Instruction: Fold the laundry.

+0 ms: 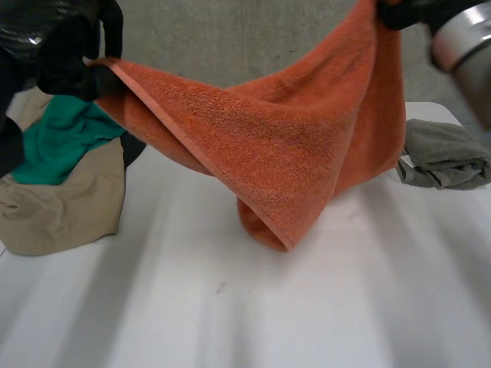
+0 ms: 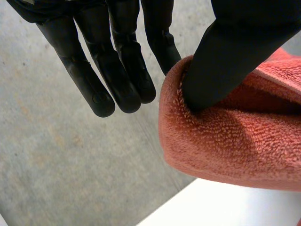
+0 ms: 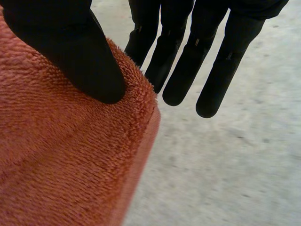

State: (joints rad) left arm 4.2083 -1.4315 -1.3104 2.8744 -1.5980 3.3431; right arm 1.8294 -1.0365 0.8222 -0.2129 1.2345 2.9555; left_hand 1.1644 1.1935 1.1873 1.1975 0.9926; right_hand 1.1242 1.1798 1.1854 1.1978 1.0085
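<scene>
An orange towel [image 1: 284, 146] hangs in the air above the white table [image 1: 268, 314], stretched between both hands, and its lowest fold stays clear of the tabletop. My left hand [image 1: 69, 54] holds one upper corner at the far left. In the left wrist view the thumb [image 2: 235, 56] presses the towel's edge [image 2: 235, 141] against a finger, while the other fingers [image 2: 122, 70] stay straight beside it. My right hand [image 1: 406, 11] holds the opposite upper corner, high at the right. Its thumb [image 3: 70, 47] pinches the towel's corner [image 3: 61, 155] the same way, with straight fingers [image 3: 188, 61] alongside.
A pile of laundry lies at the table's left: a green cloth [image 1: 61, 142] on top of a beige one [image 1: 61, 207]. A folded grey cloth [image 1: 445, 153] sits at the right edge. A grey wall stands beyond the table.
</scene>
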